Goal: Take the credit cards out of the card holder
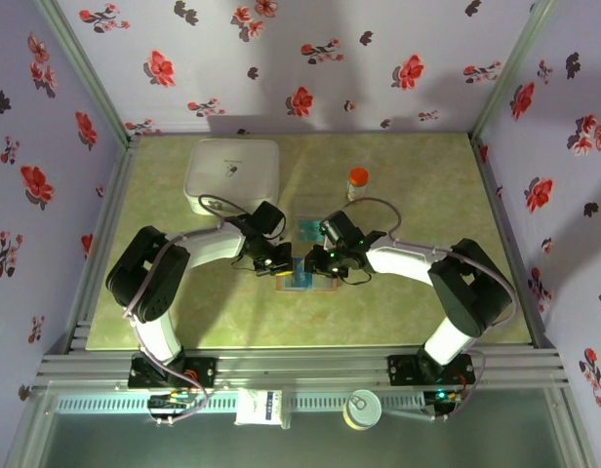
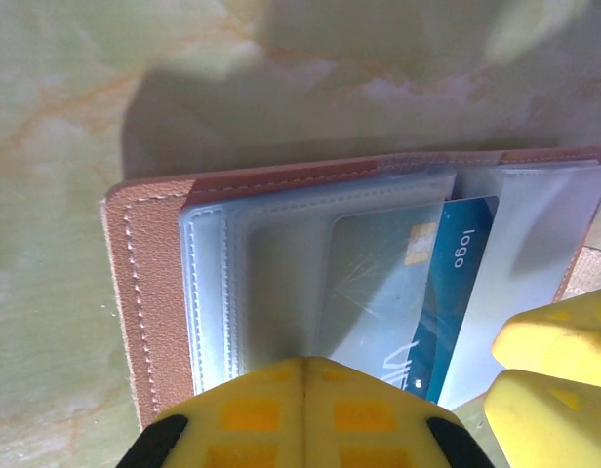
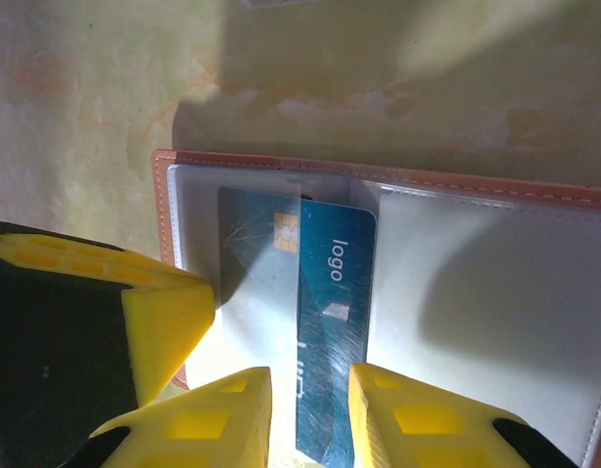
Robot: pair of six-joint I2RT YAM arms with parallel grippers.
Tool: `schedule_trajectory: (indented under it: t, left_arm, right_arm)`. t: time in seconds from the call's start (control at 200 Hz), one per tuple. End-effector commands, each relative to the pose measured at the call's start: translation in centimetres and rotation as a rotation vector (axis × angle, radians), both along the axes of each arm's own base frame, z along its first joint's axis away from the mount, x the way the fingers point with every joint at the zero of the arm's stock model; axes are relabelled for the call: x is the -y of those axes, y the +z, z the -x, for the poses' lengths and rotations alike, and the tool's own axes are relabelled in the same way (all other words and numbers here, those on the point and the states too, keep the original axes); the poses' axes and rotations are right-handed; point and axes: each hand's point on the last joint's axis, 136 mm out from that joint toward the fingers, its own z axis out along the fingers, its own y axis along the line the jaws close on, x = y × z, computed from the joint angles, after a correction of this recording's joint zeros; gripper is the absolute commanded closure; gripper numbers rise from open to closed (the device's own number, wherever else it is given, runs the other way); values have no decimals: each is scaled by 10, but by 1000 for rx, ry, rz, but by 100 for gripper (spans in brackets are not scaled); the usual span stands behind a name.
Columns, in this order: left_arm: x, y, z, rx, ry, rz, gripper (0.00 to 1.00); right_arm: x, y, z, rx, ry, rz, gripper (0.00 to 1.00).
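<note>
The tan card holder (image 2: 144, 283) lies open on the table, its pale clear pockets facing up. A blue credit card (image 3: 330, 322) marked "logo" sticks partway out of a pocket, its chip end still under the clear flap. My left gripper (image 2: 305, 366) is shut, its tips pressed on the clear pocket just left of the card. My right gripper (image 3: 310, 414) is open, its fingers straddling the exposed strip of the card; the right finger (image 3: 398, 419) overlaps the card's edge. From above, both grippers (image 1: 278, 261) (image 1: 317, 263) meet over the card holder (image 1: 305, 285).
A big white square box (image 1: 232, 174) stands at the back left. An orange-capped bottle (image 1: 357, 182) stands behind the right arm. A clear tray with something teal in it (image 1: 307, 229) lies just behind the card holder. My right gripper's fingers (image 2: 554, 375) crowd the left wrist view.
</note>
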Motion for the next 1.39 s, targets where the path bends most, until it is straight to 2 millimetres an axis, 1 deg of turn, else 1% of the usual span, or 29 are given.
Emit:
schedule_trajectory:
  t: [0.0,0.255,0.375,0.57,0.61,0.835,0.91,1.06,1.21,1.39]
  left_arm:
    - [-7,-11,8,-18,-12,-41,100]
    - [-9,-15,9,-24,-12,-49,100]
    - [-9,-15,9,-25,-12,-49,100]
    - [-9,-16,8,-28,-9,-49,100]
    - [-9,-16,8,-28,-10,-50,100]
    - [-7,-14,7,-26,-20,-50,100]
    - [-7,-12,6,-23,-21,-49,100]
    - [-9,-9,6,-16,-38,-59,100]
    - [-9,-6,5,-12,-39,-55,100]
    - [-7,-3,3,-5,-34,-47,100]
  right_arm:
    - [2,-11,2,-30,-10,6,72]
    - [-2,-18,2,-53,-8,-8,73]
    - [-7,-14,0,-51,-11,-35,74]
    - [-12,3,-5,-21,-9,-72,80]
    - [-12,4,-6,-16,-8,-72,82]
    - [-13,2,-7,-26,-7,-70,85]
    - [-10,2,-6,-22,-7,-61,86]
    - [1,3,-4,-8,-13,-31,88]
    - [14,8,-4,11,-30,-6,90]
    - [32,12,-2,32,-39,75,90]
